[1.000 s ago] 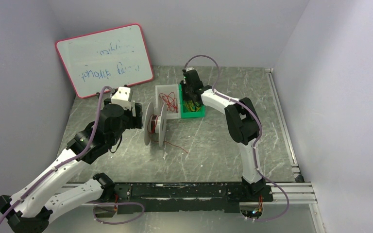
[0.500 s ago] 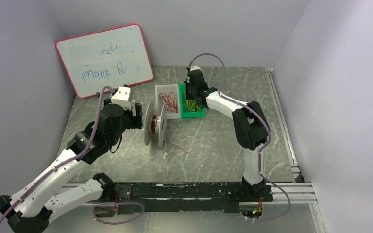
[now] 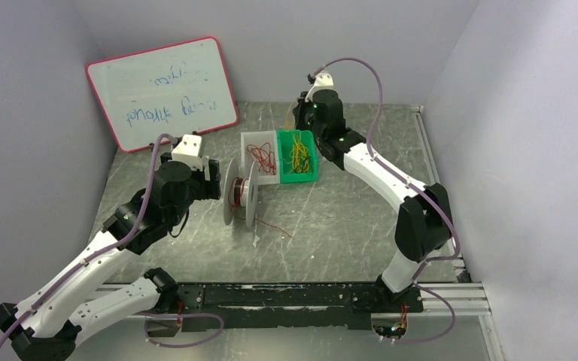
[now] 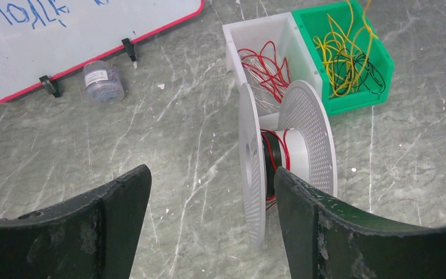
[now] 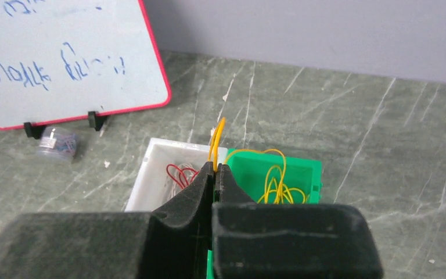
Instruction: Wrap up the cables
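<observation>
We've right fingers [image 5: 191, 192] clamped on thin yellow-orange wire [image 5: 216, 136] above green plastic bin [image 5: 313, 173], left fingers [image 4: 116, 206] apart, white round spool [image 4: 305, 125] left of bin.

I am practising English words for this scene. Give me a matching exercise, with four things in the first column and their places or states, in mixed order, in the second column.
Column A
1. left hand
2. right hand
3. white spool
4. green bin

Column B
a. contains tangled yellow cables, beside the white bin
b. open, fingers wide apart
c. stands on its edge, with red cable on its core
d. shut on a yellow cable

Pairs: 1-b, 2-d, 3-c, 4-a
</observation>
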